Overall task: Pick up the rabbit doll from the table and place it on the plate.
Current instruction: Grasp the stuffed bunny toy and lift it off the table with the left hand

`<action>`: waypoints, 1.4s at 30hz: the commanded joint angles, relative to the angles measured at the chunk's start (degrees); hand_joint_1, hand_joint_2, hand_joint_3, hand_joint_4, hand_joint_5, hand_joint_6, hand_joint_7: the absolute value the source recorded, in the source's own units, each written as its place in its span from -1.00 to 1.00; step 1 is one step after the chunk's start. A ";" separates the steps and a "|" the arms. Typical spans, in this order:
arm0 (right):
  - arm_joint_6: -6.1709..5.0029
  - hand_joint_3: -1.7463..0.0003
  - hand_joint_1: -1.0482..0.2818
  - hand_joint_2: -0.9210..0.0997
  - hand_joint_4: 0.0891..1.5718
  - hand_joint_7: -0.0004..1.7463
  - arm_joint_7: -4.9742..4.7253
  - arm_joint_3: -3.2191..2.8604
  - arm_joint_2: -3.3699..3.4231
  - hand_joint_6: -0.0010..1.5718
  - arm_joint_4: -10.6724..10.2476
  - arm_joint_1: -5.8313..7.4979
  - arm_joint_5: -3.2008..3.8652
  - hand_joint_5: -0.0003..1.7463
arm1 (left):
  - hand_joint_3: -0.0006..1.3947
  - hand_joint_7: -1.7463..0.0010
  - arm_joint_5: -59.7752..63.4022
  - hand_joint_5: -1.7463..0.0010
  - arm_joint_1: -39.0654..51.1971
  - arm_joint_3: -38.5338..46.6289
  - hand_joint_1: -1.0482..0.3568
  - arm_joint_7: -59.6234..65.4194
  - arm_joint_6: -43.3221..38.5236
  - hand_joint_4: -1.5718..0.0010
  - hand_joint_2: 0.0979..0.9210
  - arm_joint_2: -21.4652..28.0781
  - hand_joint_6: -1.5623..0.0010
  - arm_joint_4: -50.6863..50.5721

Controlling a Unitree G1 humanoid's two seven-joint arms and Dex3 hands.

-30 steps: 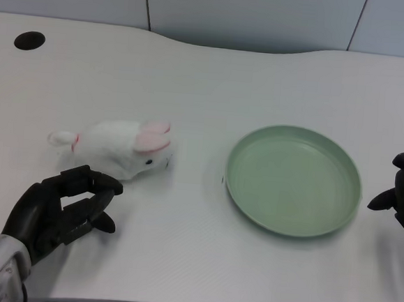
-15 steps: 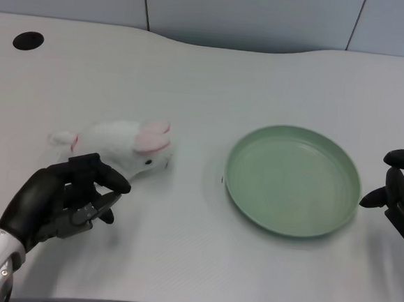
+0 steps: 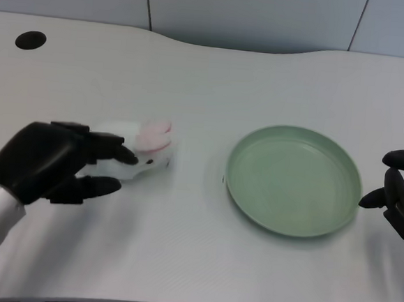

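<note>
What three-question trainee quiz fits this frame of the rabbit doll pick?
1. True or false: the rabbit doll already lies on the green plate.
2. Which is nearest the doll? A) the left hand B) the plate C) the dark hole in the table
3. Fill in: the plate holds ____.

Key: 1. False, the doll lies on the table left of the plate. 2. A, its fingers reach over the doll's body. 3. Nothing.

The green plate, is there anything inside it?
No. The green plate shows only its own bare green bottom. The rabbit doll lies on the white table beside it, partly covered by the left hand.
</note>
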 commanded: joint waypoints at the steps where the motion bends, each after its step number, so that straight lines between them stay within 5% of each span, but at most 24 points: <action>1: -0.79 0.26 0.20 -1.00 -0.68 0.89 0.58 -0.64 -1.10 -0.88 0.54 0.31 -0.01 1.00 | -0.77 0.86 2.68 0.23 -3.17 -2.19 -0.29 -0.72 2.33 0.43 1.00 3.34 0.33 -0.08; 5: -0.39 0.28 0.18 -1.00 -0.66 0.89 0.42 -0.84 -0.79 -0.87 0.45 0.29 0.26 1.00 | -0.91 0.98 4.30 0.65 -7.02 -4.59 -0.49 -2.38 5.39 0.64 1.00 4.85 0.55 -0.03; 10: -0.45 0.28 0.18 -1.00 -0.66 0.89 0.26 -0.68 -0.72 -0.87 0.24 0.46 0.01 1.00 | -0.94 1.00 4.02 0.76 -9.56 -6.53 -0.54 -4.53 7.66 0.66 1.00 5.29 0.58 0.11; 12: -0.52 0.27 0.19 -1.00 -0.65 0.88 0.02 -0.55 -0.54 -0.87 -0.03 0.68 -0.18 1.00 | -0.92 1.00 3.83 0.87 -12.71 -7.87 -0.71 -8.27 9.63 0.86 1.00 5.02 0.75 0.69; 19: -0.50 0.27 0.19 -1.00 -0.66 0.88 -0.06 -0.57 -0.45 -0.88 -0.11 0.73 -0.22 1.00 | -0.91 1.00 2.90 0.90 -13.80 -9.09 -0.78 -9.75 11.02 0.92 1.00 5.33 0.80 0.61; 23: 0.44 0.29 0.16 -1.00 -0.65 0.89 0.34 -0.42 -0.47 -0.86 -1.71 1.72 0.29 1.00 | -0.85 1.00 -0.32 0.99 -25.46 -13.34 -0.88 -21.62 14.54 0.99 1.00 -1.72 0.95 18.42; 28: 1.45 0.30 0.17 -1.00 -0.68 0.89 0.07 -0.52 -0.18 -0.86 -3.53 2.84 0.63 1.00 | -0.84 1.00 1.13 1.00 -32.30 -17.28 -0.92 -20.05 17.45 1.00 1.00 -6.24 0.97 32.66; 33: 1.27 0.27 0.17 -1.00 -0.71 0.88 0.35 -0.17 -0.47 -0.87 -4.79 3.88 0.12 1.00 | -0.86 0.98 1.50 0.99 -36.33 -20.33 -0.96 -18.33 18.63 0.99 1.00 -9.07 0.95 41.16; 37: 3.31 0.27 0.17 -1.00 -0.73 0.87 -0.37 -0.45 -0.27 -0.87 -7.04 4.91 0.76 1.00 | -0.92 0.99 2.94 0.99 -37.88 -23.00 -0.93 -17.14 20.72 0.99 0.96 -11.03 0.97 45.93; 42: 3.90 0.27 0.18 -1.00 -0.70 0.86 -0.57 -0.46 -0.25 -0.86 -8.24 5.57 0.66 1.00 | -0.98 1.00 3.65 1.00 -38.46 -24.95 -0.90 -14.99 21.55 1.00 0.90 -11.95 0.98 48.22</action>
